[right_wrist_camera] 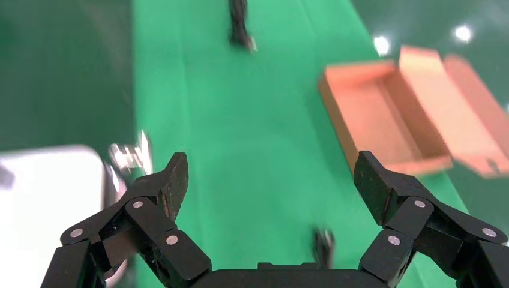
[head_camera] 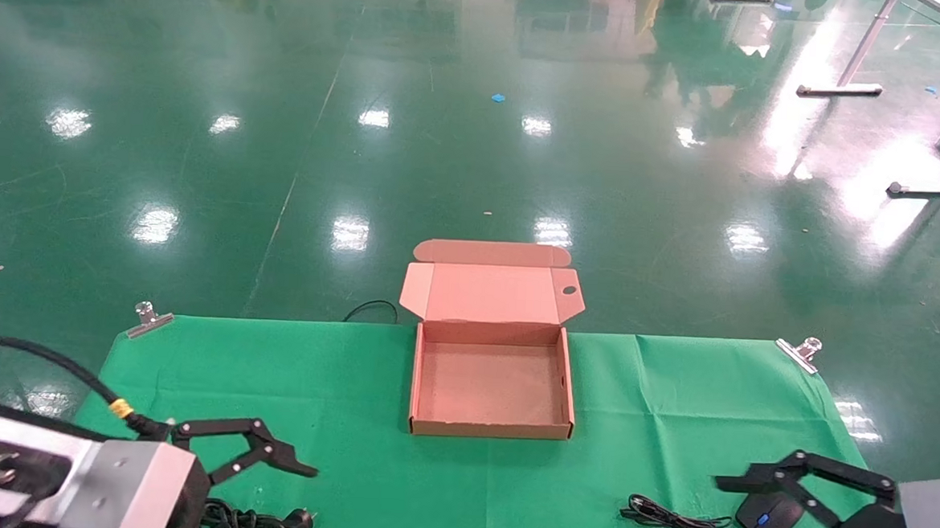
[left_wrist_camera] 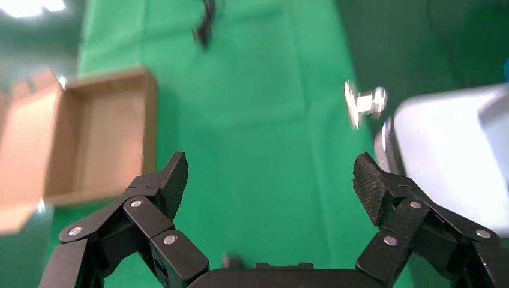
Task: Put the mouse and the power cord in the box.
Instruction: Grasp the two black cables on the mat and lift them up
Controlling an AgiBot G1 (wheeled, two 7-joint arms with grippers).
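With the box (head_camera: pixel 493 382) sitting empty at twelve o'clock, lid thrown back, both grippers hang spread wide: right gripper (head_camera: pixel 776 483) over the mouse (head_camera: pixel 768 517) at five, left gripper (head_camera: pixel 267 452) above the power cord (head_camera: pixel 251 521) at seven.

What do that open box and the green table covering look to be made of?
The box looks like matte pinkish-brown cardboard: folded flaps, thin walls, a punched hole in its lid. The green covering seems to be cloth: it shows fold creases and is held by metal clips at its far corners.
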